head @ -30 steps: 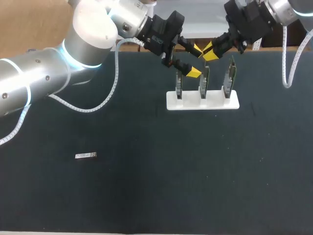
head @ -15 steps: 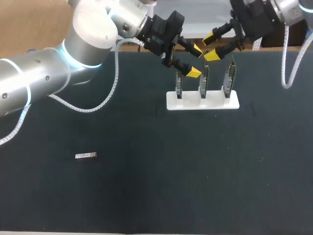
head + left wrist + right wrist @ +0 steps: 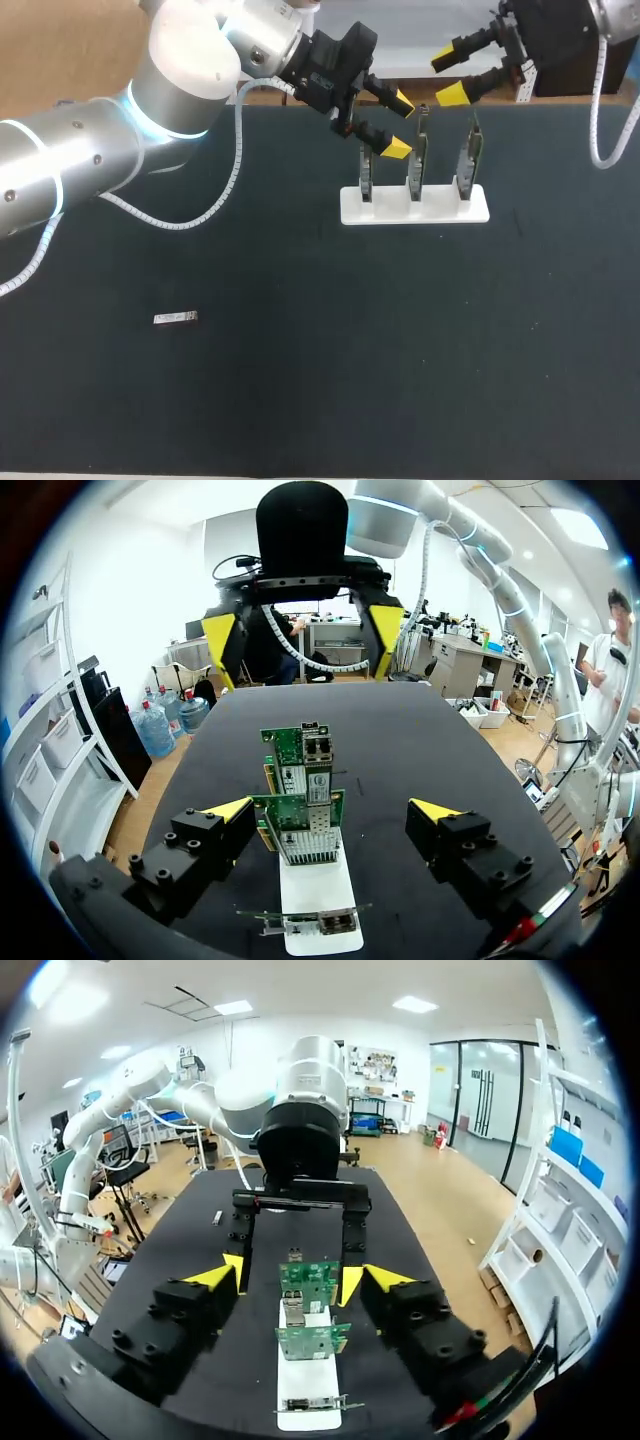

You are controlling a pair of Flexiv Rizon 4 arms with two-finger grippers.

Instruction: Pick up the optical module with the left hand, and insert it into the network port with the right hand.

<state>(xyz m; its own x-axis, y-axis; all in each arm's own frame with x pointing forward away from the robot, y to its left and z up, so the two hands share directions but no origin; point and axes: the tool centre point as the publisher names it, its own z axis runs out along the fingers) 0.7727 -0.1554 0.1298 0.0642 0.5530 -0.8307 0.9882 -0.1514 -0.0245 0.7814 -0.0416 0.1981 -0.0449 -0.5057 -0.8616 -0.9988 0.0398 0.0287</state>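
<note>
Table [image 3: 400, 380] was matte black. Left arm [image 3: 100, 160] was bulky, white and silver. Left gripper [image 3: 398, 125] sat at the far side over the stand [image 3: 415, 208]; jaws spread, empty. Right gripper [image 3: 450, 77] hung just beyond the same stand; jaws spread, empty. Stand was a flat white block holding three green circuit boards [image 3: 420, 160] upright in a row. A small flat silver bar lay on the table well apart from both grippers, toward the near-left from the left jaws; long axis ran left-right. Left arm looked the nearer; module already picked and brought to the middle board's port.
</note>
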